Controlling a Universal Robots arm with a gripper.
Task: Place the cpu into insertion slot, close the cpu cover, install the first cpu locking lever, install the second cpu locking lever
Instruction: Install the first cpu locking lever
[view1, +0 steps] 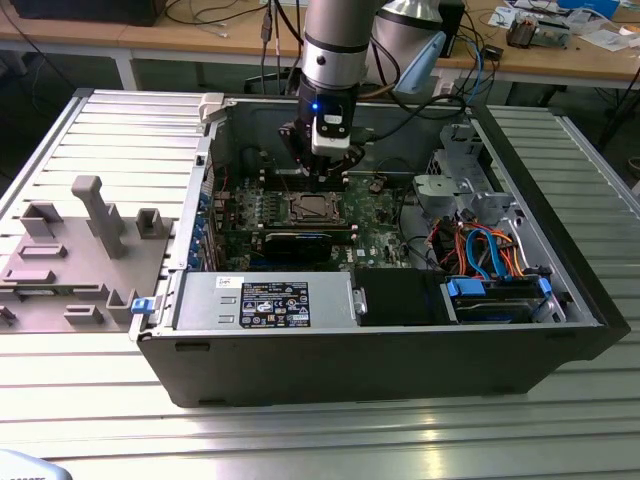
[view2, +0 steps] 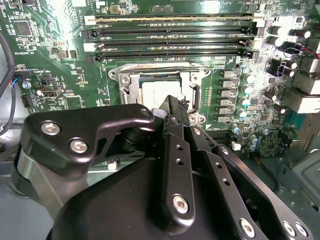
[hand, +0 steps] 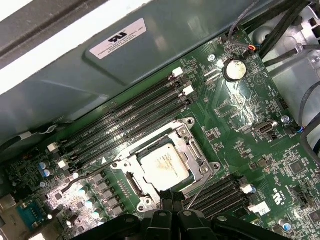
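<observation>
The cpu (hand: 162, 167) is seen lying flat in the insertion slot (hand: 197, 145), near the middle of the green motherboard (hand: 240, 115), with the cpu cover (hand: 189, 141) apparently folded down around it so that the chip's silver top shows through the square window. The gripper (view2: 173, 107) is held just above the socket's near edge — its black fingers are drawn together at the tips, with nothing clamped between them. In the exterior view the gripper (view1: 322, 172) hangs inside the open computer case (view1: 400, 350), over the socket.

A thin wire lever (hand: 200, 187) is seen running along one side of the socket frame, close to the fingertips. The step in hand is judged to be the first locking lever. For this to be done well, the closed tips should be set squarely on the lever's free end, and pressure kept steady and downward — a slip sideways could scrape the memory slots (hand: 130, 117) or the small capacitors (view2: 244, 90) beside the socket.
</observation>
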